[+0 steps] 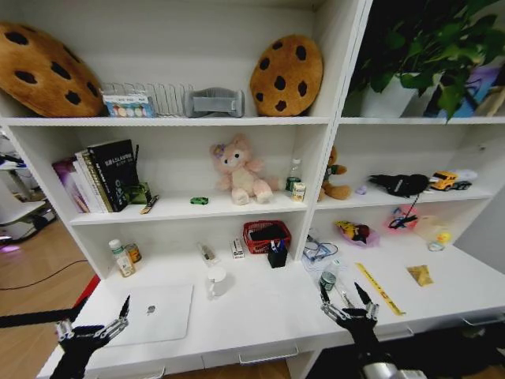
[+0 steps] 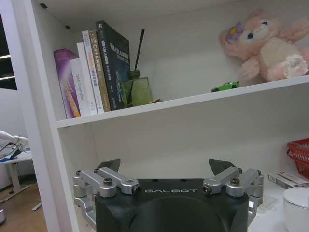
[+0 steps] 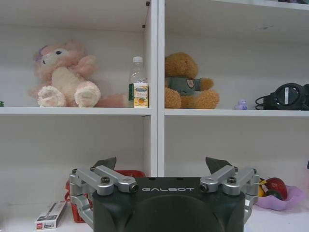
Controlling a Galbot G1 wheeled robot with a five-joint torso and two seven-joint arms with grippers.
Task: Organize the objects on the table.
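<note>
- Left gripper (image 1: 93, 332) hovered empty, fingers wide open, beside the silver laptop (image 1: 155, 313).
- Right gripper (image 1: 348, 304) likewise; a careless reach risked toppling the clear bottle (image 1: 327, 279).

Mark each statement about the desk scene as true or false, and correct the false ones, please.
1. The laptop lies closed on the table. True.
2. The left gripper holds the laptop. False: it hovers open by the laptop's front left corner, holding nothing.
3. The green toy car sits on the table. False: it sits on the shelf above, beside the pink plush toy.
4. The right gripper is open near the yellow ruler. True.
5. The white mug stands to the laptop's right. True.
</note>
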